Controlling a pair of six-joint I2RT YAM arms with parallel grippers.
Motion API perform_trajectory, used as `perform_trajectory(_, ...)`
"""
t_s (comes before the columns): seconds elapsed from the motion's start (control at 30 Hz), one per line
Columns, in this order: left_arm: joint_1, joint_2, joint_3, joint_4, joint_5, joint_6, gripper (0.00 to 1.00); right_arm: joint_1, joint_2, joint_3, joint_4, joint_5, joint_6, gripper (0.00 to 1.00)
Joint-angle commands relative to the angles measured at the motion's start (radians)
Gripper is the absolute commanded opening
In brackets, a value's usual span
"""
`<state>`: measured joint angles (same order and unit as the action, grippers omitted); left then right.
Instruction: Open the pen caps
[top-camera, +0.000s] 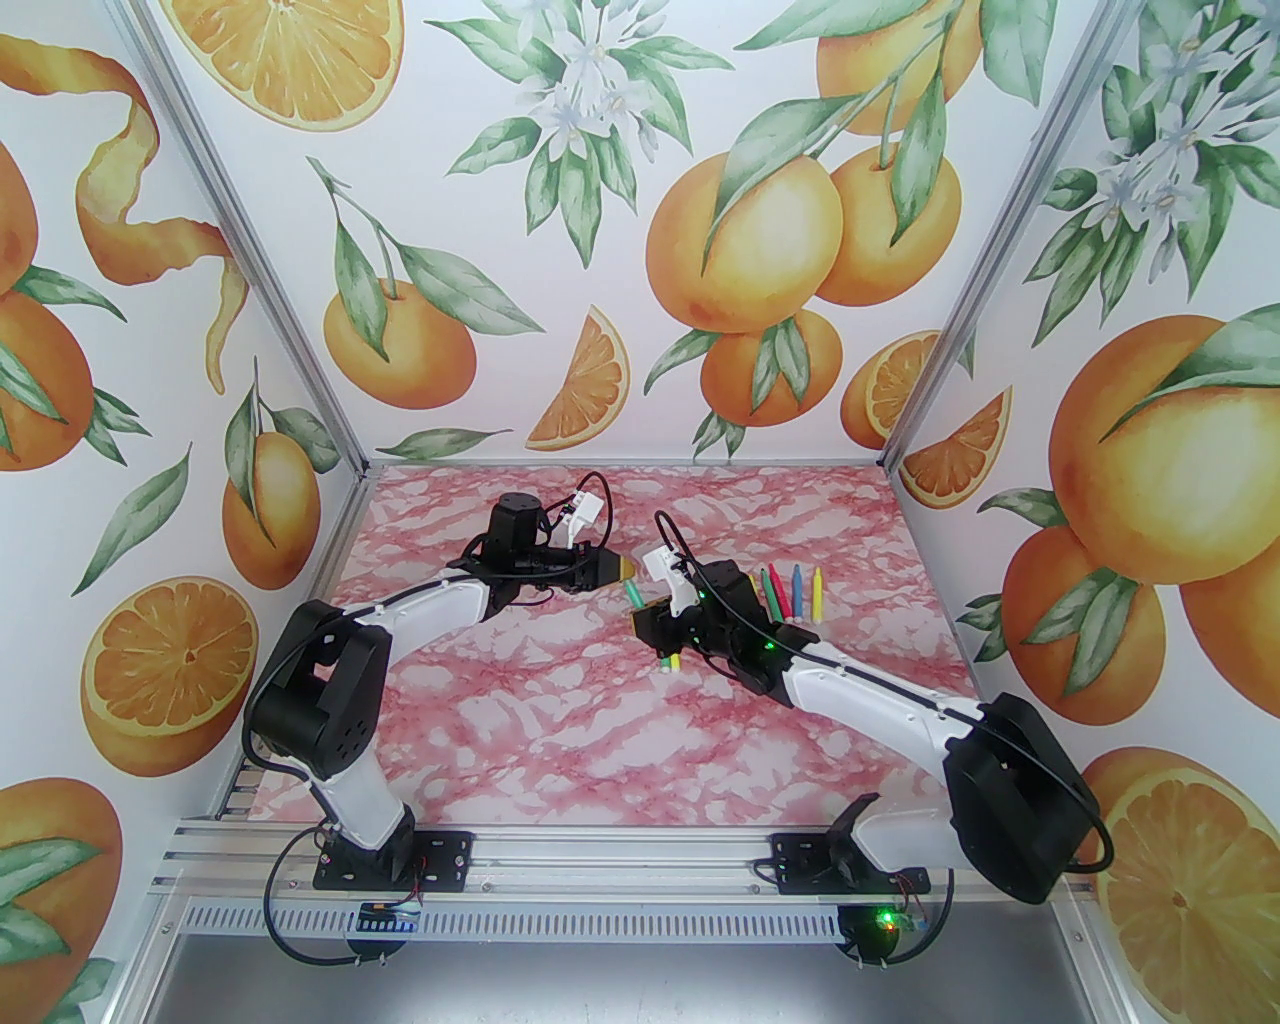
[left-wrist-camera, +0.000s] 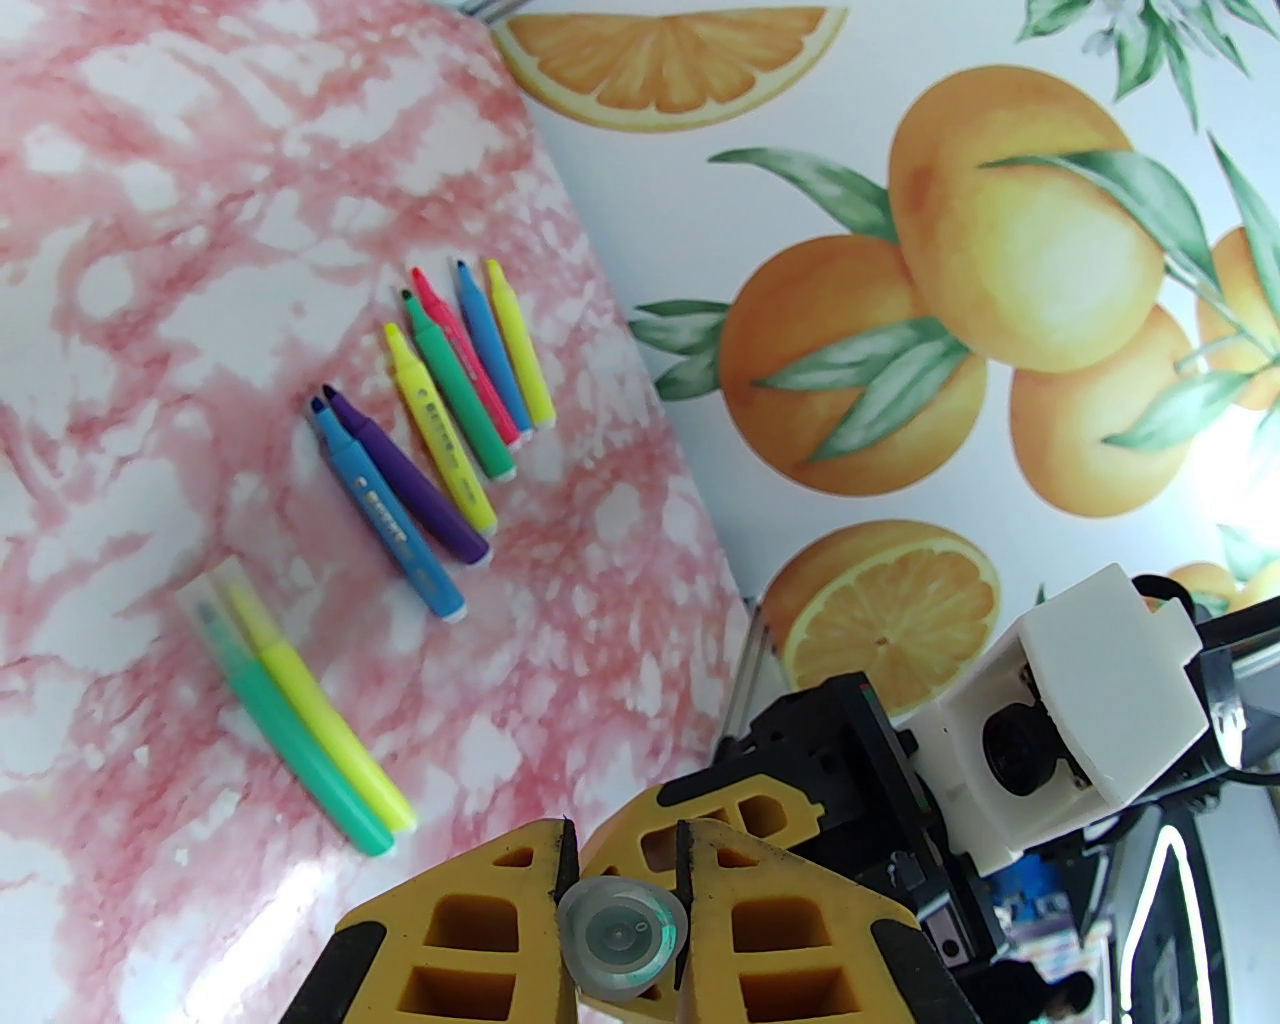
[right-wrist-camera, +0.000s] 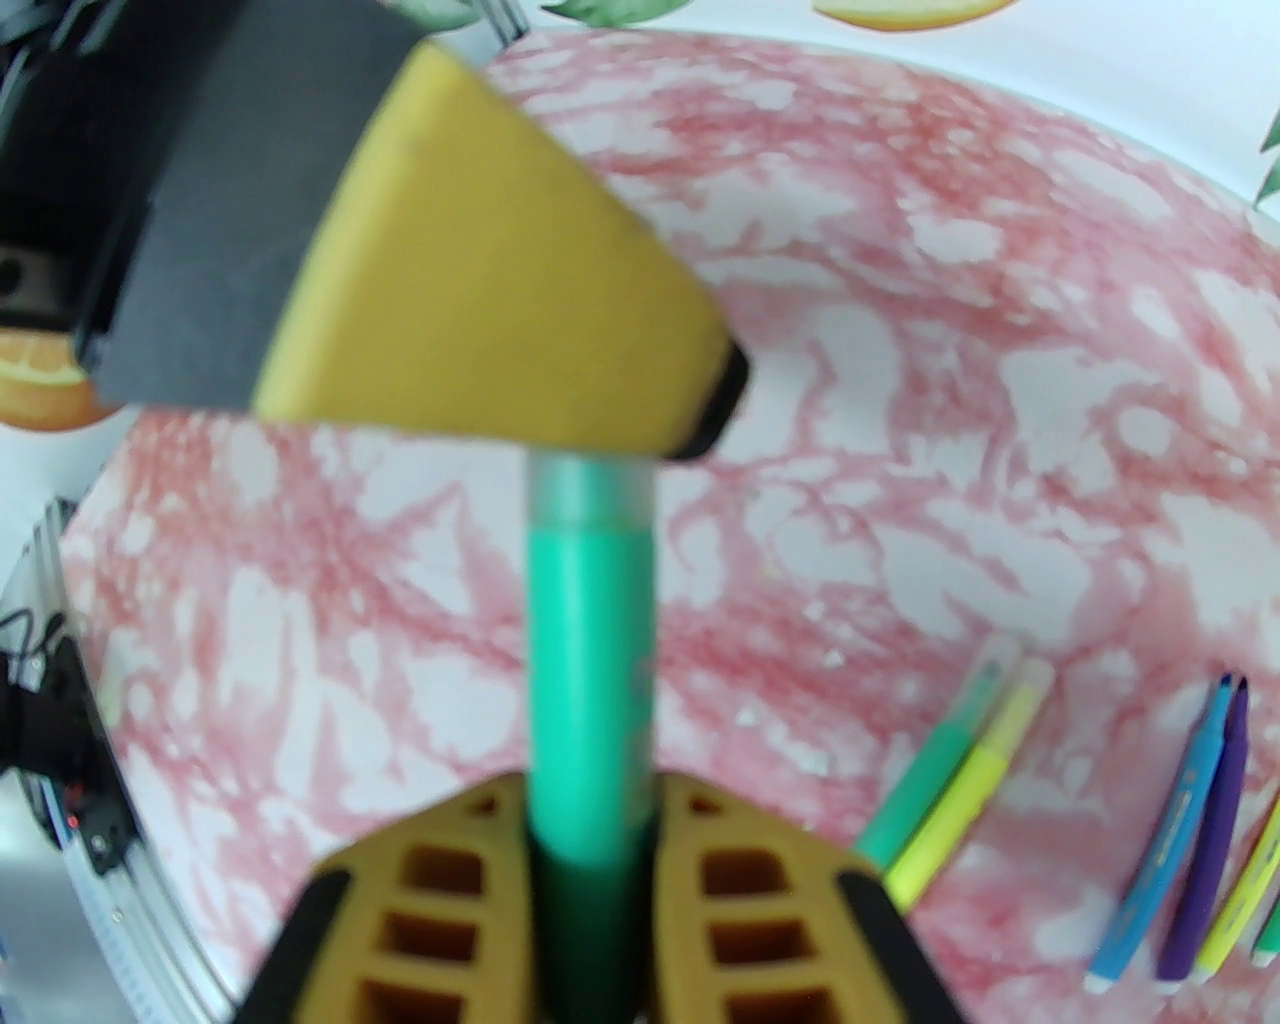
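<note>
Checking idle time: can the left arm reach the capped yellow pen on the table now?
Probably not yet: the left gripper is shut on the cap of the green pen, which the right gripper holds.

Pink-marbled desk (left-wrist-camera: 150, 250). At lower left of the left wrist view lie two touching markers (left-wrist-camera: 320, 705) bearing pen caps (left-wrist-camera: 240, 605); at centre, seven uncapped markers (left-wrist-camera: 455, 383).

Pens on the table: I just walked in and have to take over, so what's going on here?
The right pincer grips a green pen by its barrel, and the left pincer is shut on its cap, which looks still on. Several uncapped pens and two capped pens lie on the table.
</note>
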<state>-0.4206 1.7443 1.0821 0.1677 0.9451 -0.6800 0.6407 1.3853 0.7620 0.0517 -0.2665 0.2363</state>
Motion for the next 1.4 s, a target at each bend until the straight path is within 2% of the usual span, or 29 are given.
perform_trajectory(0.0,0.118,-0.052,0.078,0.041,-0.231,0.064,0.0,0.004,-0.021,-0.062,-0.182,-0.072,-0.021,0.0)
perform_trajectory(0.27,0.13,-0.058,0.097,0.005,-0.255,0.079,0.0,0.004,-0.013,-0.066,-0.212,-0.108,-0.041,0.0)
perform_trajectory(0.4,0.131,-0.053,0.126,-0.074,-0.264,0.126,0.0,0.002,-0.016,-0.069,-0.215,-0.076,-0.04,0.0)
perform_trajectory(0.53,0.129,-0.045,0.162,-0.284,-0.345,0.258,0.0,-0.001,-0.015,-0.06,-0.215,0.054,-0.015,0.0)
perform_trajectory(0.63,0.13,-0.033,0.174,-0.441,-0.448,0.355,0.0,-0.033,0.003,-0.047,-0.208,0.118,0.013,0.0)
perform_trajectory(0.73,0.129,-0.018,0.177,-0.54,-0.525,0.414,0.0,-0.063,0.02,-0.036,-0.189,0.178,0.052,0.0)
perform_trajectory(0.9,0.126,0.018,0.177,-0.614,-0.578,0.457,0.0,-0.099,0.074,0.002,-0.209,0.336,0.125,0.0)
perform_trajectory(1.03,0.119,0.059,0.203,-0.662,-0.614,0.48,0.0,-0.119,0.114,0.024,-0.211,0.406,0.163,0.0)
perform_trajectory(1.27,0.09,0.155,0.265,-0.754,-0.718,0.519,0.0,-0.128,0.213,0.074,-0.243,0.464,0.204,0.0)
perform_trajectory(1.37,0.085,0.172,0.269,-0.754,-0.728,0.525,0.0,-0.133,0.253,0.094,-0.259,0.477,0.215,0.0)
